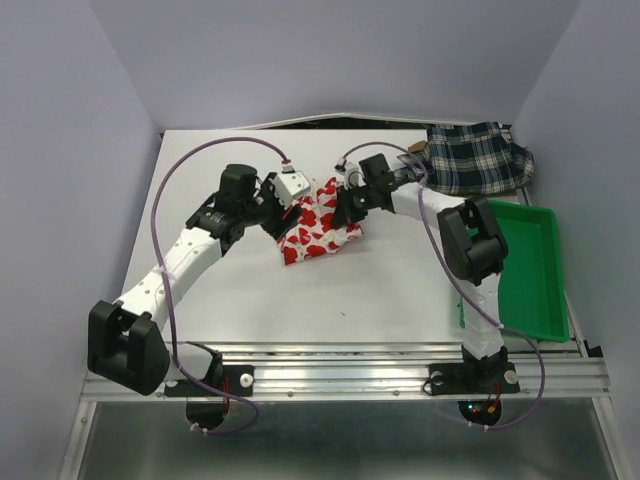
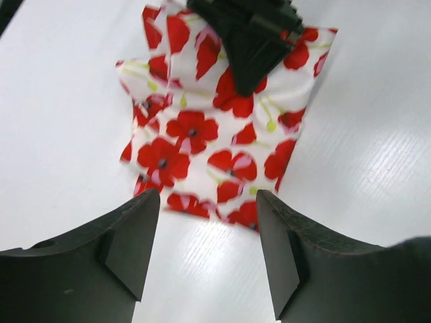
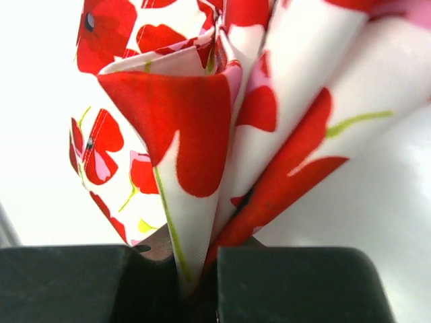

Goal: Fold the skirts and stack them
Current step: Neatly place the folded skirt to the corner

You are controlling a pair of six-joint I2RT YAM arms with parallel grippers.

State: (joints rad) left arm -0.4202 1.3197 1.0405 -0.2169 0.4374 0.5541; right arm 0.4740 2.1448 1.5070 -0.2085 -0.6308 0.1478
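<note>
— Red-flowered cloth first: where is your flower-print skirt (image 1: 318, 232)?
— Bunched on the counter (image 1: 400, 290); your right end effector (image 3: 202, 276) pinches a fold of it.
— And your left end effector (image 2: 209, 222)?
— Jaws apart, empty, near the skirt's edge; the plaid skirt (image 1: 480, 158) lies at the far right corner.

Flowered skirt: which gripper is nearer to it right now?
Right. The right gripper is clamped on a bunched edge of the flowered skirt; the left gripper hangs open just off its opposite edge, gripping nothing.
</note>
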